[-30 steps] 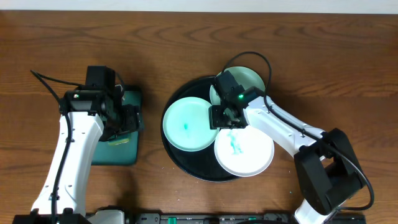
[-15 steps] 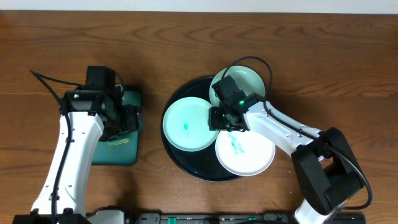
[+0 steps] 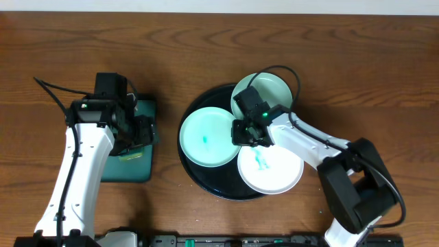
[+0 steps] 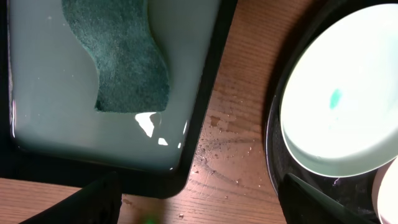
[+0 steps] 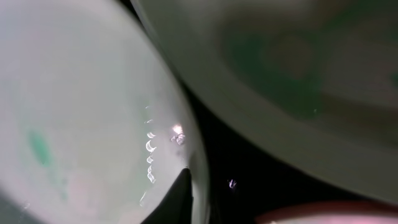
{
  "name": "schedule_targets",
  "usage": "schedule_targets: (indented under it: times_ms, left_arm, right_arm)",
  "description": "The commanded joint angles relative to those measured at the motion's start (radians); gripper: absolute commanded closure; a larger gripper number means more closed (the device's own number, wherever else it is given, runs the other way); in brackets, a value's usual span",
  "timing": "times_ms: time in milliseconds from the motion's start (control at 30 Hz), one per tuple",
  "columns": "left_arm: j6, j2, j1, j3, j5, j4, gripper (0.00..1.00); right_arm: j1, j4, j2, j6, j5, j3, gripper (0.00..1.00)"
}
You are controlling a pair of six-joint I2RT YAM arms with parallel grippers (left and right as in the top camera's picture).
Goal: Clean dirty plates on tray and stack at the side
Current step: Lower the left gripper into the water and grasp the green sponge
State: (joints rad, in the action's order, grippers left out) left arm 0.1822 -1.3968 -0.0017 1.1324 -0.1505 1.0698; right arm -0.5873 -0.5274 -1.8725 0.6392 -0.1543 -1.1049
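On black tray [image 3: 212,180], three plates [image 3: 208,137]

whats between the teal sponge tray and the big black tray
Only bare wooden table, flecked with small specks, lies between the teal tray and the black tray; the left wrist view shows it clearly.

The brown wooden table [image 3: 206,41] is seen from straight above; the smeared mint-green round plate [image 3: 208,137] is shared with the close, downward-facing left wrist view.

Three round rimmed plates are held on the glossy black tray [image 3: 206,181]: left mint plate [image 3: 206,137] and white plate [image 3: 274,173] teal-smeared, rear mint plate [image 3: 276,89] overhanging the rim.
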Motion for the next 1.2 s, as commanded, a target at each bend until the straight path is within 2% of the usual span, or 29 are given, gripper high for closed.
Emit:
schedule_targets:
  times_ms: [0,133,367,533,633,667,833,933,1167]
  left_arm:
    - [-0.013,-0.001,0.003,0.019,0.009,0.002,0.19]
    - [-0.013,-0.001,0.003,0.019,0.009,-0.002,0.19]
    - [-0.010,-0.001,0.003,0.019,0.007,-0.002,0.19]
    - [0.037,-0.001,0.003,0.019,0.002,0.001,0.20]
    - [0.038,-0.002,0.003,0.018,0.008,0.000,0.49]
    - [0.046,-0.002,0.003,0.017,0.022,-0.001,0.51]
    - [0.127,-0.031,0.013,0.010,0.165,-0.021,0.47]
    - [0.127,-0.056,0.034,-0.009,0.163,-0.061,0.41]
    - [0.076,-0.197,0.103,-0.016,0.143,-0.137,0.41]
  right_arm:
    - [-0.016,0.009,-0.047,0.019,0.003,0.008,0.96]
    - [-0.016,0.014,-0.052,0.019,0.003,0.008,0.99]
    - [-0.017,0.016,-0.052,0.018,0.003,0.008,0.99]
    - [-0.017,0.016,-0.052,0.018,0.003,0.008,0.98]
    - [-0.017,0.016,-0.052,0.018,0.003,0.008,0.98]
    - [-0.017,0.016,-0.052,0.018,0.003,0.008,0.98]
    - [-0.017,0.016,-0.052,0.014,0.003,0.008,0.97]
    - [-0.017,0.016,-0.052,0.014,0.003,0.008,0.98]
    - [-0.017,0.015,-0.052,0.006,0.003,0.008,0.98]
